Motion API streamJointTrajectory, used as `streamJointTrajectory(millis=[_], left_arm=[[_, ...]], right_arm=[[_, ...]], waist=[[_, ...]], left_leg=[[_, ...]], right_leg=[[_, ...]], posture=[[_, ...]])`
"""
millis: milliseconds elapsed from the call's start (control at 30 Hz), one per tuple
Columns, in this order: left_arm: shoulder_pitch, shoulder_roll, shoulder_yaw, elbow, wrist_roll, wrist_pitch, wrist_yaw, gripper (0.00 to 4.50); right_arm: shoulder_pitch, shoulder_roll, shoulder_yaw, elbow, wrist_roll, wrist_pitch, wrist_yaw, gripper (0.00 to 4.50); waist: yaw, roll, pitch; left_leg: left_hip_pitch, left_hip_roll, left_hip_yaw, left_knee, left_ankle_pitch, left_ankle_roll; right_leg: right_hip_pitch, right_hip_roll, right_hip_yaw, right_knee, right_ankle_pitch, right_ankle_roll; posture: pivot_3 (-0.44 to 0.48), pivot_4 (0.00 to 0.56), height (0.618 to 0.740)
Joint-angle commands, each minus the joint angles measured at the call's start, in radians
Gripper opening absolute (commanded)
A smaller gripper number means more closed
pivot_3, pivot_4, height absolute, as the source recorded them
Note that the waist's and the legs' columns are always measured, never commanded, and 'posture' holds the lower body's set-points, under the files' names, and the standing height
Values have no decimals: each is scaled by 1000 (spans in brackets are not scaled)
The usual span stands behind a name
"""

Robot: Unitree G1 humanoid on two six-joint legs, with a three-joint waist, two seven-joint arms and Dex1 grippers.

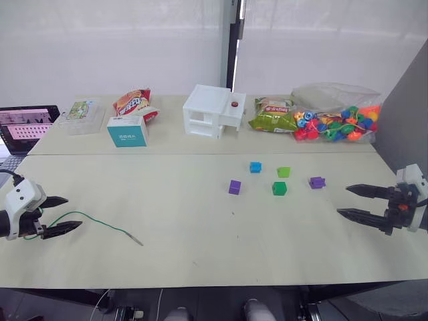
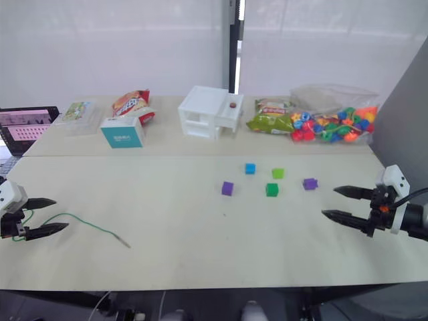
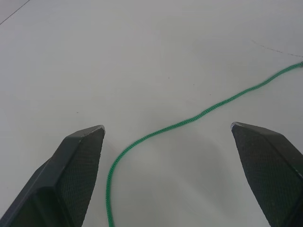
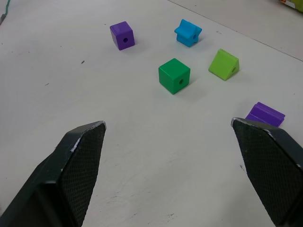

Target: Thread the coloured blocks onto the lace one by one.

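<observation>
The lace (image 1: 100, 221) lies slack on the table (image 1: 187, 261) at its left side, passing between the wide-spread fingers of the left gripper (image 1: 63, 214). It is likely limp and light; take hold just behind the stiff tip (image 1: 136, 239). The coloured blocks (image 1: 279, 188) lie loose, well apart from it, near the right gripper (image 1: 354, 202), which is empty and spread wide.

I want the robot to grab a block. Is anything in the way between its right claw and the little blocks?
Nothing visible is. The right gripper hangs open over bare table, and the nearest block, the purple one, lies apart from it with only tabletop between. The other blocks, like the dark green cube, lie farther on.
</observation>
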Motion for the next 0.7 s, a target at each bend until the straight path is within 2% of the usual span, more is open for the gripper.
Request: streamJointTrajectory(millis=[33, 167, 267, 467, 633, 700], left_arm=[[-15, 24, 4, -20, -5, -1, -19, 4500], [0, 15, 16, -110, -53, 54, -70, 4500], [104, 2, 24, -333, -126, 95, -146, 4500], [210, -15, 4, -609, -169, 143, -162, 4500], [197, -38, -96, -676, -114, 36, -216, 4500], [158, -62, -155, -665, -89, -7, -225, 4500]], right_arm=[[-29, 8, -6, -45, 33, 8, -2, 4479], [-107, 43, 66, -161, 56, 58, -11, 4479], [-154, 62, 138, -330, 111, 168, -39, 4479], [-198, 101, 218, -559, 198, 309, -127, 4479], [-226, 147, 280, -728, 273, 399, -205, 4479], [-211, 138, 315, -766, 244, 398, -219, 4479]], waist=[[0, 0, 0], [-6, 0, 0], [-7, 2, 1], [7, 1, 1], [11, 1, 1], [13, 1, 1]], left_leg=[[0, 0, 0, 0, 0, 0], [0, 0, 0, 0, 0, 0], [0, 1, 0, 0, 0, 0], [-2, 1, -1, 0, 0, 0], [-1, 1, -1, 1, 0, 0], [-2, 1, -1, 1, 0, 0]], right_leg=[[0, 0, 0, 0, 0, 0], [0, 0, 0, 0, 0, 0], [-1, 0, 0, 2, 0, 0], [-1, 0, 0, 0, 0, 0], [-1, 0, 0, -1, 0, 0], [-1, 0, 0, -1, 0, 0]], posture=[[0, 150, 740], [0, 150, 740], [0, 150, 740], [0, 150, 740], [0, 150, 740], [0, 150, 740]])
